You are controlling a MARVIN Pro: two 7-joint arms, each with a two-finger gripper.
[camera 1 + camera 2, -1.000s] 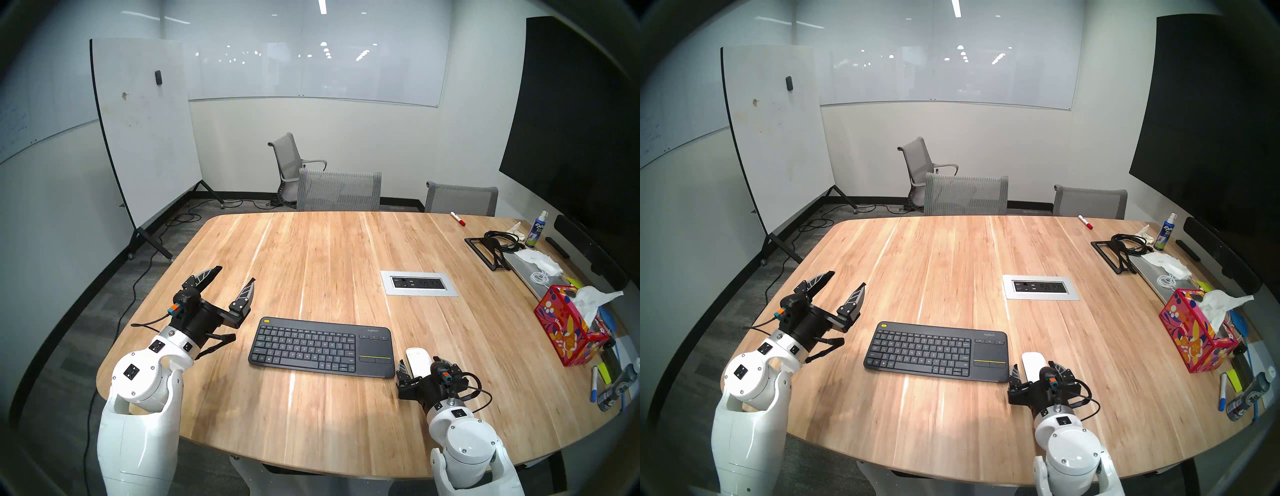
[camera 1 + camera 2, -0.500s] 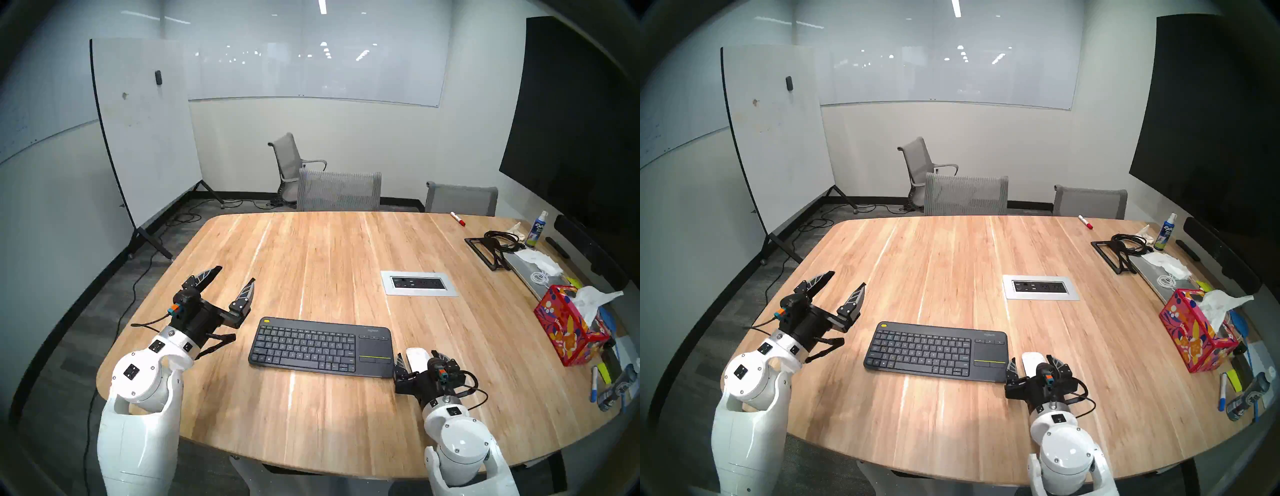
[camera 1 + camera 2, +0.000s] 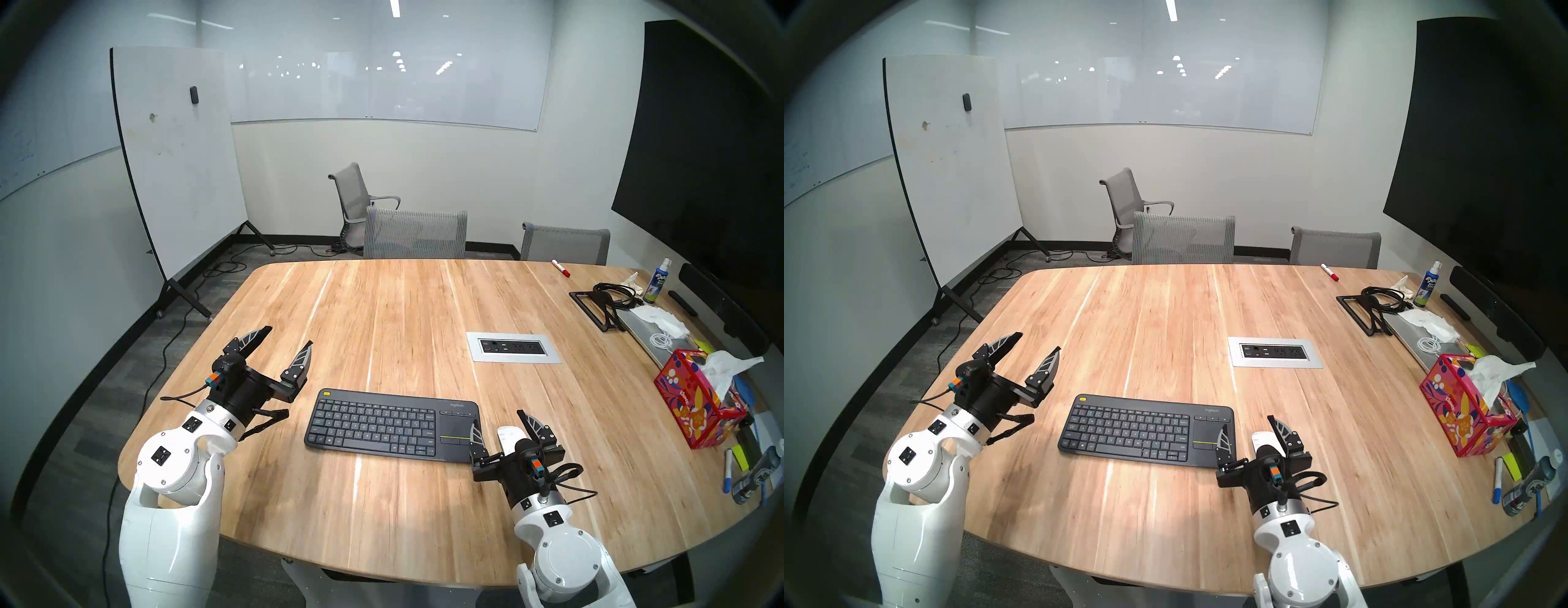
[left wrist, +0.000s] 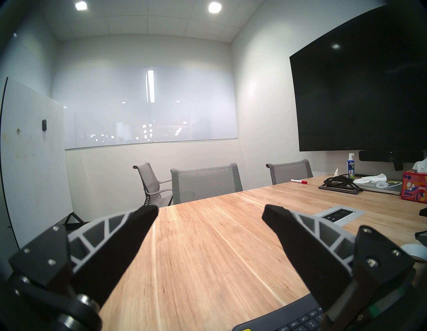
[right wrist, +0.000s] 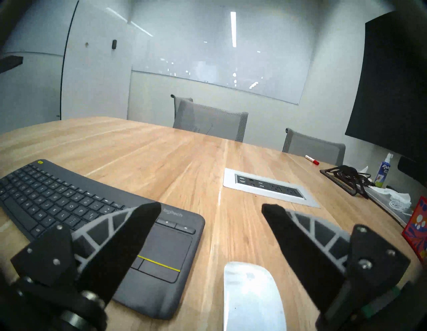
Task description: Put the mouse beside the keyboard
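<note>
The white mouse lies flat on the wooden table, just right of the dark grey keyboard and level with its touchpad end. A narrow strip of table separates them in the right wrist view, between mouse and keyboard. My right gripper hangs open above the mouse's near end, one finger over the touchpad corner, the other over the mouse's right side, touching neither. Off the keyboard's left end my left gripper hovers open and empty.
A silver socket panel is set in the table behind the mouse. A red tissue box, pens, a laptop, a black stand and a spray bottle crowd the right edge. Grey chairs stand at the far side.
My right gripper has lifted up and drawn back a little leftward from around the mouse, which stays on the table. The left arm has not moved.
</note>
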